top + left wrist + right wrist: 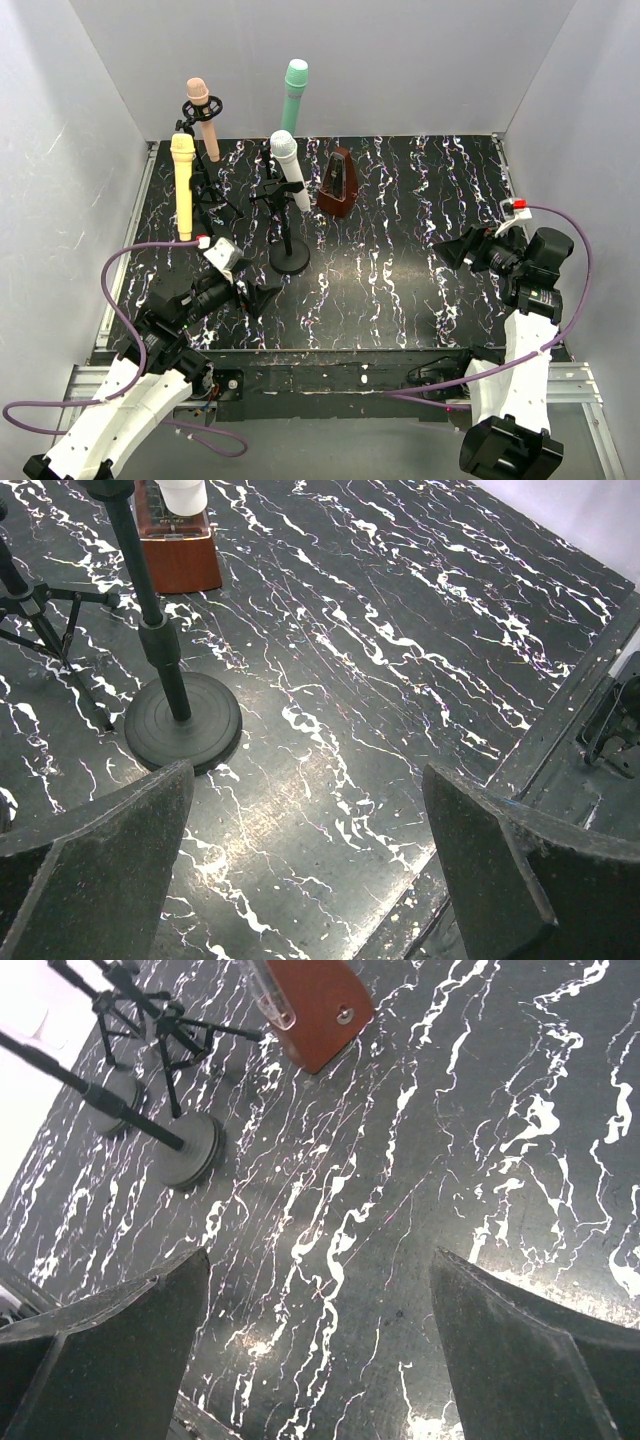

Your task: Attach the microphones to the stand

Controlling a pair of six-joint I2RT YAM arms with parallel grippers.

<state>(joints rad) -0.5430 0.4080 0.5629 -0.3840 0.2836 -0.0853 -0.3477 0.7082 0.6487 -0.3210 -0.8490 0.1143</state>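
Note:
Four microphones stand upright at the back left. The peach-pink one (201,117) sits in a black clip. The pale yellow one (183,186) is at the far left. The teal-green one (295,94) is at the back. The white one (289,168) leans on the round-base stand (290,257), whose base also shows in the left wrist view (182,721). My left gripper (258,293) is open and empty near the front left, short of that base. My right gripper (452,246) is open and empty at the right, far from the stands.
A brown pyramid metronome (337,183) stands right of the white microphone and shows in the right wrist view (316,1005). Black tripod legs (52,630) spread left of the round base. White walls close the sides. The table's front edge (560,730) is near my left gripper.

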